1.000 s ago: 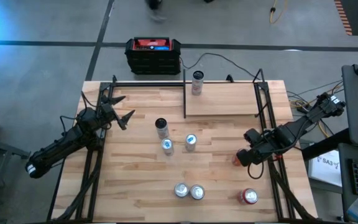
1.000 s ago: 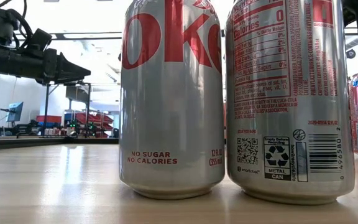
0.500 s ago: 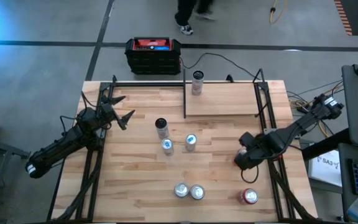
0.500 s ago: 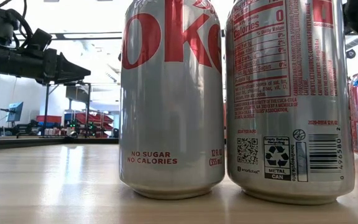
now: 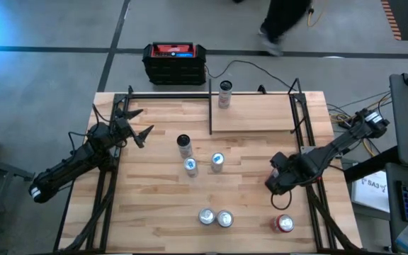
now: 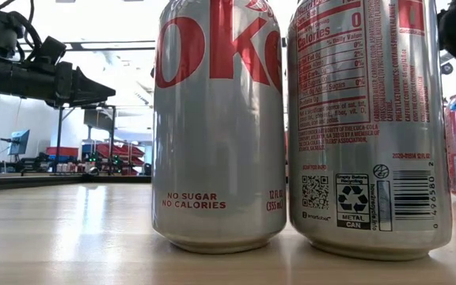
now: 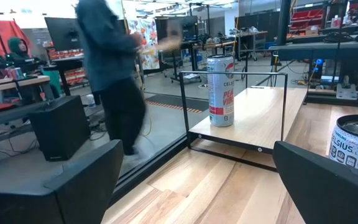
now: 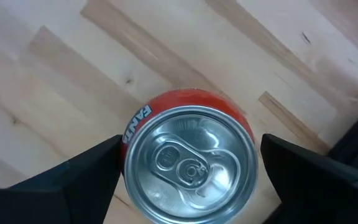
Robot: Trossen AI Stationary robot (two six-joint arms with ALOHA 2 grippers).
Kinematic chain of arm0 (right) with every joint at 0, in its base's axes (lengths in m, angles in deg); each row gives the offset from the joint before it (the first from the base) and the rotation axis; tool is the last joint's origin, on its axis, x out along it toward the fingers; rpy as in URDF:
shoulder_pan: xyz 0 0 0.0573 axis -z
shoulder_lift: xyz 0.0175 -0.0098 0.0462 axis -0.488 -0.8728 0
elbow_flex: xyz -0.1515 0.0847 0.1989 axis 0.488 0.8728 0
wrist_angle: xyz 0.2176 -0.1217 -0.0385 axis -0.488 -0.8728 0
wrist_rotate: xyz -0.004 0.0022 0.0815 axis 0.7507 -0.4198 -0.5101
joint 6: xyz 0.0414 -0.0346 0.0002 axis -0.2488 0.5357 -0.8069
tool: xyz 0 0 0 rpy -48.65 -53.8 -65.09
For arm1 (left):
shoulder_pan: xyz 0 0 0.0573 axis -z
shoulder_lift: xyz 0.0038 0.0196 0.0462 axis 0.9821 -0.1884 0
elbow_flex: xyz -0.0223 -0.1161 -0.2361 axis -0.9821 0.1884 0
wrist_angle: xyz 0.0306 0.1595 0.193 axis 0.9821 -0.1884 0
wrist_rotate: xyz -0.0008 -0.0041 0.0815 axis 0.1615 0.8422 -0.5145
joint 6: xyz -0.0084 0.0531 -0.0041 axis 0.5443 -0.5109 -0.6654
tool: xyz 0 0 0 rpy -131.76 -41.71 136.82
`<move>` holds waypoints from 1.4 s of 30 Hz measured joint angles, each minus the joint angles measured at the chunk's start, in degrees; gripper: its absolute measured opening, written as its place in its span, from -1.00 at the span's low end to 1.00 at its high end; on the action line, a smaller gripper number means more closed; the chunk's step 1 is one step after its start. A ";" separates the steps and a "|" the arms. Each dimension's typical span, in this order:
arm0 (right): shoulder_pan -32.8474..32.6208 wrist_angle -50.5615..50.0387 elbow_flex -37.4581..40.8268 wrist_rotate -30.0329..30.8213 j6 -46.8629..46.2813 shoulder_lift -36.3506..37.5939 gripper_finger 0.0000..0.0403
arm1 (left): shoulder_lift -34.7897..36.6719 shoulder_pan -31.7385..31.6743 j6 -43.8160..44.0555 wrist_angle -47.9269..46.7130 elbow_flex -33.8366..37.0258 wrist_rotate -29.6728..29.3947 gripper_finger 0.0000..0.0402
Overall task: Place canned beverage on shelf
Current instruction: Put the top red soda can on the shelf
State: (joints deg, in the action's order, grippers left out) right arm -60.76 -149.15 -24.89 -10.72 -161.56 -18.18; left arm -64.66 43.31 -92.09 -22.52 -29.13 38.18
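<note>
The right gripper (image 8: 188, 180) hangs directly over an upright orange-red aluminium soda can with a silver pull-tab lid (image 8: 188, 163), near the right edge of the butcher-block tabletop (image 5: 154, 205). Its two dark fingers (image 8: 67, 180) stand wide, one on each side of the can, clear of its wall and holding nothing. In the high view the arm itself hides this can.

The can's wall is thin, smooth, rigid metal. It is probably slippery and would dent under a hard squeeze; whether it is full, and so heavy, cannot be told. The best hold looks to be across the round body below the rim, fingers opposite each other, keeping it upright.

The small light wood shelf edged with thin black rods (image 5: 261, 113) lies at the table's far side and already carries a tall slim silver can (image 5: 224, 93).

The left gripper (image 5: 137, 125) waits spread wide and empty by the left edge.
</note>
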 joint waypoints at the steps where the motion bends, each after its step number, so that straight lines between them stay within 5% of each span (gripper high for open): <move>1: 0.00 -0.08 0.00 0.00 -0.80 -0.34 0.74 | 0.00 0.00 0.00 -0.01 0.00 0.01 0.98; 9: 0.00 -0.50 -0.07 -0.36 -7.33 -1.93 0.47 | 0.00 0.02 -0.01 -0.01 0.00 0.00 0.98; 22: 0.00 -4.57 -0.04 -1.05 -33.12 -1.97 0.57 | 0.00 0.02 -0.01 -0.01 0.00 0.02 0.98; 42: 5.61 -7.45 -1.55 -8.80 -54.17 -2.50 0.60 | 0.00 0.02 -0.01 -0.01 0.00 0.02 0.98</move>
State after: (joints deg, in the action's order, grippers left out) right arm -55.15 -156.60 -26.44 -19.53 -215.73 -20.68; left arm -64.66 43.33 -92.10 -22.53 -29.13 38.20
